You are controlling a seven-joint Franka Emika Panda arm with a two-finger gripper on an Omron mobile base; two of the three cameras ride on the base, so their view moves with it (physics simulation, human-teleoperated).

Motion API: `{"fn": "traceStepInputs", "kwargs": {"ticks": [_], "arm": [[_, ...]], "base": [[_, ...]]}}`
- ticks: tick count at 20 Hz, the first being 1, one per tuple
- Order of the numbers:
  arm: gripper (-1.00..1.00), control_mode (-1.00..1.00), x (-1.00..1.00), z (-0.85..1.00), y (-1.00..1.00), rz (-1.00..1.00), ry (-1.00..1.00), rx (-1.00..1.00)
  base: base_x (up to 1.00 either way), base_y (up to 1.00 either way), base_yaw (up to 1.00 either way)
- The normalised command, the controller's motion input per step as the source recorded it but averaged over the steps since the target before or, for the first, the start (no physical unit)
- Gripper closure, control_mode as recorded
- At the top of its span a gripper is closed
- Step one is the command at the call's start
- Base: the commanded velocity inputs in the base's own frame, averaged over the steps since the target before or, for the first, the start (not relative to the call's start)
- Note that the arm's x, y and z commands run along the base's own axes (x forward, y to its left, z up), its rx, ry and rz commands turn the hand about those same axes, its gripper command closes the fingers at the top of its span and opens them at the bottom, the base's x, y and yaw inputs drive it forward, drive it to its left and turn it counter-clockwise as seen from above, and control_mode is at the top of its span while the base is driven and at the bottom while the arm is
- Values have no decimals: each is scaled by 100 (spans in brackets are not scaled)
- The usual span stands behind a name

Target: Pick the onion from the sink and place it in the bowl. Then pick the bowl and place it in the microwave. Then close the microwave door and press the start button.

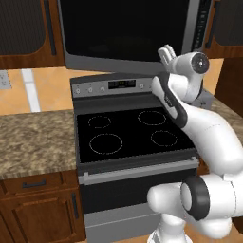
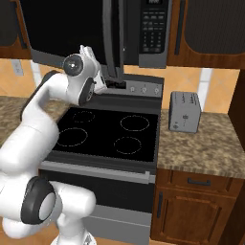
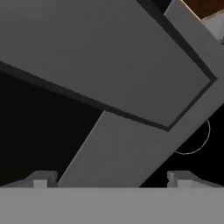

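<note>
Left base view first: you see a speckled stone tabletop point(image 1: 35, 137) running to the left edge, then the black stove point(image 1: 133, 133) with four ring burners at centre, and above it the dark microwave point(image 1: 123, 33) filling the top. Its door point(image 1: 118, 28) looks close to shut from here, though the right base view shows it standing edge-on, partly swung out, with the button panel point(image 2: 153, 28) to its right. The white arm rises from the lower right, and the hand reaches up under the microwave's lower right corner.

Right base view: the arm climbs from the lower left, the hand just under the door's bottom edge. Further right, a grey toaster point(image 2: 184, 111) sits on the tabletop near the stove's right edge.

Hand view: the grey door frame point(image 3: 127, 153) crosses diagonally close to the camera, dark glass on the left, one stove burner ring at right. The pincer point(image 3: 111, 177) has its two tips spread wide, one at either side of the bottom, holding nothing.

The door is likely a rigid, hinged panel that swings easily; smooth glass and frame offer little to grip. You would probably do best pushing flat against the grey frame near its free edge, not pinching it.
</note>
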Motion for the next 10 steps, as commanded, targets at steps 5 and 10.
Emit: {"fn": "traceStepInputs", "kwargs": {"ticks": [5, 10], "arm": [[-100, -100, 100, -1, -16, 22, -10, -9], [-100, -100, 97, -13, 0, 23, -20, -15]], "base": [[0, 0, 0], [0, 0, 0]]}}
